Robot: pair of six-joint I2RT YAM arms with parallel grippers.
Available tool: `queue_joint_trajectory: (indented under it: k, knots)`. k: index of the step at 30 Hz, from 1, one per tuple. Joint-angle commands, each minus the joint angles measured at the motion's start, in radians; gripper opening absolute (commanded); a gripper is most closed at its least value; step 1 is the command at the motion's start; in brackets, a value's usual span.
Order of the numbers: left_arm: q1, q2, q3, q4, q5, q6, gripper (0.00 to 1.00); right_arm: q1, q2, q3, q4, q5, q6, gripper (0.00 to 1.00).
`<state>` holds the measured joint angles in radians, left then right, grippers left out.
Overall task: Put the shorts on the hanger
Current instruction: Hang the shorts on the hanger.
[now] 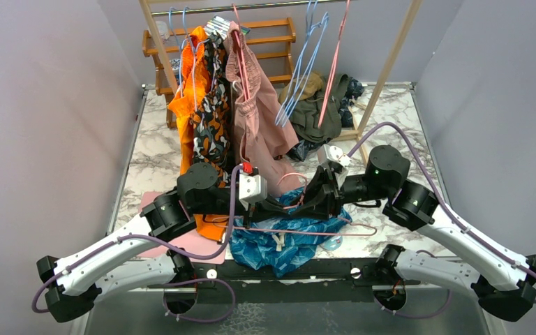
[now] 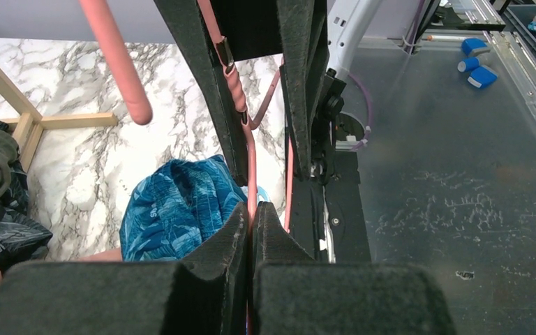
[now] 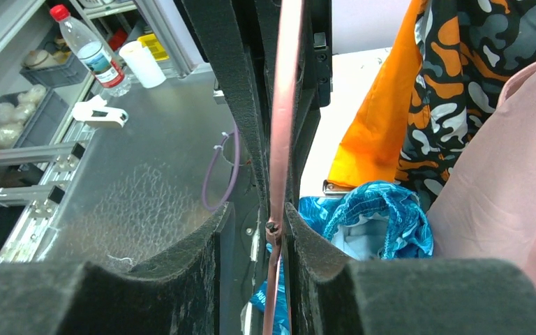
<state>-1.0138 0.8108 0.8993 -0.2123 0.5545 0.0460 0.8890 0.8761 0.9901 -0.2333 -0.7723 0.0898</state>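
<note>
Pink wire fills both wrist views. The hanger (image 1: 300,231) lies level across the middle, right over the shorts (image 1: 279,246), which sit crumpled on the table (image 1: 146,153) at its near edge between the two arm bases. My left hand (image 2: 251,216) is pinched fully closed on the hanger's wire. My right hand (image 3: 272,225) straddles the bar with its pads close in on either side, and I cannot tell whether they actually bite.

I read this as the setting-up step: hanger secured, shorts not on it yet. Next I need the hanger steady in one hand so the other can lift the fabric and drape it over the bar. The cloth is limp and the drawstring could snag.

Counting up: one teal pair of shorts, one pink hanger in my hands and two hands on it. On the rail (image 1: 265,5) behind hang one pair of dusty-pink shorts (image 1: 255,112), one orange garment (image 1: 206,105), one camo garment, a bare pink hanger (image 1: 335,63) and a bunch of light blue hangers (image 1: 300,70). Those overlap too much to count.
</note>
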Motion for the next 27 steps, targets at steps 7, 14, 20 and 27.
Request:
queue_joint_trajectory:
  k: [7,14,20,27]
  knots:
    - [0.003,-0.012,0.028,0.020,0.003,0.022,0.00,0.005,0.000,-0.002,-0.016,-0.024,0.039,0.16]
    - [0.002,-0.014,0.033,0.020,0.002,0.024,0.00,0.005,0.004,-0.001,-0.028,0.007,0.038,0.24]
    - [0.003,-0.022,0.030,0.020,-0.003,0.026,0.00,0.005,0.002,-0.007,-0.030,0.045,0.040,0.27]
    - [0.003,-0.028,0.027,0.022,-0.011,0.026,0.00,0.005,0.018,-0.003,-0.023,0.059,0.057,0.24]
